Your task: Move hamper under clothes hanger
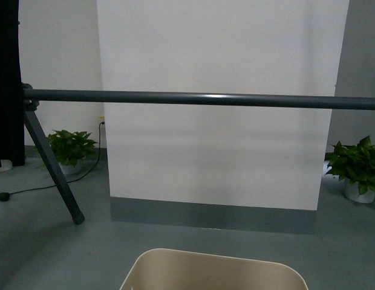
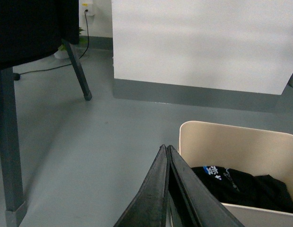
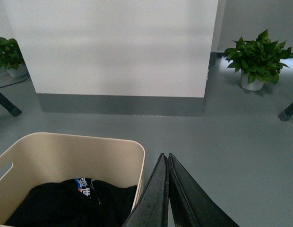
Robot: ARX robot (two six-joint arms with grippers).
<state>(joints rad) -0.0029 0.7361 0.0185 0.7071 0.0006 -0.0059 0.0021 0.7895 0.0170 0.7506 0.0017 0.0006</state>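
Observation:
The beige hamper (image 1: 213, 270) stands on the floor just in front of me, only its far rim showing in the front view. It holds black clothing (image 2: 245, 187). The clothes hanger's dark grey bar (image 1: 199, 98) crosses the front view above and beyond the hamper, with one splayed leg (image 1: 53, 166) at the left. My left gripper (image 2: 166, 149) is shut and empty beside the hamper's (image 2: 241, 146) left wall. My right gripper (image 3: 165, 157) is shut and empty beside the hamper's (image 3: 66, 151) right wall.
A white panel with a grey base (image 1: 218, 121) stands behind the rack. Potted plants sit at the left (image 1: 69, 148) and right (image 1: 357, 169). A black cable (image 1: 48, 184) runs on the floor at the left. A dark garment (image 2: 28, 28) hangs at the left.

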